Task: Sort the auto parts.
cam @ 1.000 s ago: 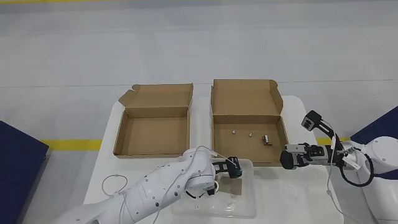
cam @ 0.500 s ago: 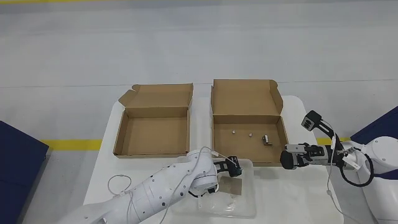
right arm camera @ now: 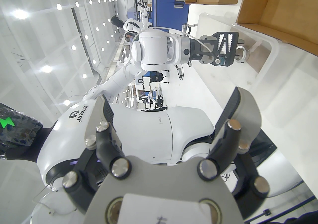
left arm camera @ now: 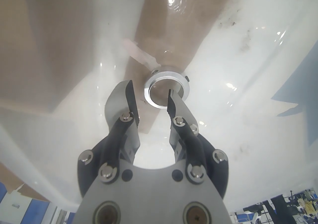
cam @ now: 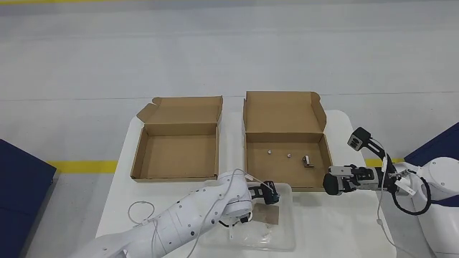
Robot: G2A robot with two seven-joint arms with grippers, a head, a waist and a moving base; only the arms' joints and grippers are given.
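One metal ring (left arm camera: 166,76) seems about to be picked from the clear tray (left arm camera: 248,111): the parted fingers of the left gripper (left arm camera: 149,87) straddle its rim and probably must close next.

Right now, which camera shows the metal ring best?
Left wrist view: the ring lies close up, nearly whole, at the tips of the open left end effector. The right wrist view shows it small and side-on, far off. In the top view it's too small to tell.
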